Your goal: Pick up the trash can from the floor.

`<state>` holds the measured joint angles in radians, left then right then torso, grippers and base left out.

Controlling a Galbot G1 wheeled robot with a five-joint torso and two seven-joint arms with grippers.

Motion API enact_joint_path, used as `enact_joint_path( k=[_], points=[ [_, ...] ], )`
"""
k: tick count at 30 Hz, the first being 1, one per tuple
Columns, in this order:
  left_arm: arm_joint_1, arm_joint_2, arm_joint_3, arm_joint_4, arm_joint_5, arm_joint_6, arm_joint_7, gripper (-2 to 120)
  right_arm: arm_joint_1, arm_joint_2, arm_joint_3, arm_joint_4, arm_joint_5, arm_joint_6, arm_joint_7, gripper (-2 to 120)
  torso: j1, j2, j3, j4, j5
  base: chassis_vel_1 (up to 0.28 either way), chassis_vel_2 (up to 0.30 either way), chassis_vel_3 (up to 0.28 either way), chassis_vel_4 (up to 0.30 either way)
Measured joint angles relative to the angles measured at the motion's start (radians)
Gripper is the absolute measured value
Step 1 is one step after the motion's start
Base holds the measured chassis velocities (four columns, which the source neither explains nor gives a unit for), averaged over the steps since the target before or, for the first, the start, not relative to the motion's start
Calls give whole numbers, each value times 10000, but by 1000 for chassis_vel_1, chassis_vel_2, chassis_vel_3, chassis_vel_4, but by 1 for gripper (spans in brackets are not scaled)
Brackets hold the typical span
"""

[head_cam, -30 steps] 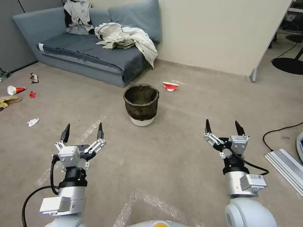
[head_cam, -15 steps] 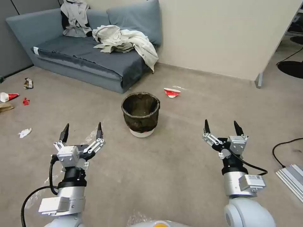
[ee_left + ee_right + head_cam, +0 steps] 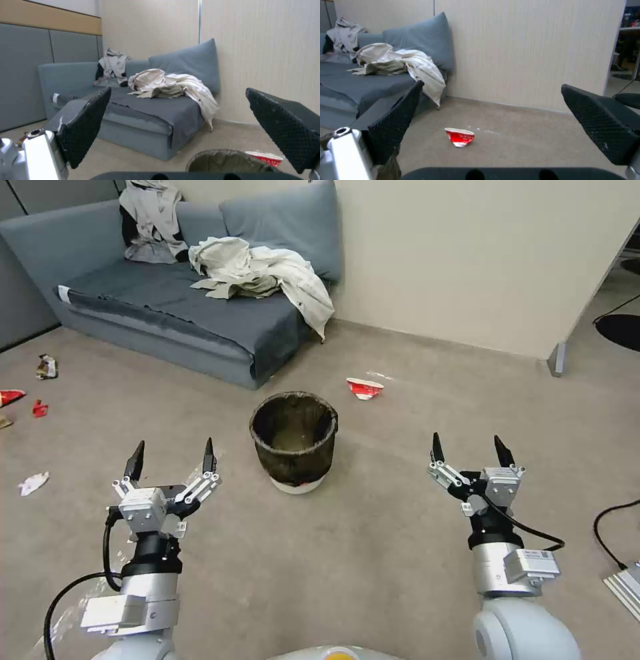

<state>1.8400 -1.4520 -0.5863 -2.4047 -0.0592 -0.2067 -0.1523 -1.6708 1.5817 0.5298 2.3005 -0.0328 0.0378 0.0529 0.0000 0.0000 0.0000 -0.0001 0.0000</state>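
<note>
Progress: we judge the task barely begun; the trash can point(image 3: 293, 441) stands upright on the floor point(image 3: 373, 540), untouched, and the whole reach, grasp and lift are left.

Trash can: it sits ahead of both our hands and between them, somewhat nearer the left one, well apart from either; its dark bag is folded over the rim and the white base shows below.

Left hand point(image 3: 173, 455): fingers spread wide, holding nothing and touching nothing, raised above the floor with the tips pointing forward. In the left wrist view the can's rim point(image 3: 226, 161) shows low between the two fingers point(image 3: 85, 126), off toward the far one (so the can is not yet centred in the gap).

Right hand point(image 3: 469, 445): likewise wide open and empty, hanging in the air at about the same height as the left. Its wrist view looks past the can toward the crushed red-and-white cup point(image 3: 460, 137) lying on the floor beyond.

What is left: we reckon we must close the gap to the can, bring a hand to its rim or wall, shut on it and raise it clear of the floor.

Surroundings: a grey sofa point(image 3: 167, 323) with crumpled clothes stands beyond the can, farther from our hands.
</note>
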Motion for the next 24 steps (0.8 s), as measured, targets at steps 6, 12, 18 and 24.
enact_joint_path(
  k=[6,12,18,24],
  points=[
    [-18,26,-1,16,-31,30,-4,100,0,8,2,0,-3,4,0,100,0,0,0,2,1,-126,157,138,-141],
    [-72,136,-29,28,-222,195,-5,100,2,15,2,-33,-8,51,5,100,0,0,0,1,0,-142,127,141,-142],
    [-233,567,-169,28,-607,836,29,100,2,13,2,-181,0,158,19,100,1,-1,1,2,1,-93,107,114,-112],
    [-741,1422,-385,104,-1528,2285,-4,100,-25,-17,9,-273,50,168,-4,100,0,0,0,1,-1,-8,8,9,-10]
  ],
)
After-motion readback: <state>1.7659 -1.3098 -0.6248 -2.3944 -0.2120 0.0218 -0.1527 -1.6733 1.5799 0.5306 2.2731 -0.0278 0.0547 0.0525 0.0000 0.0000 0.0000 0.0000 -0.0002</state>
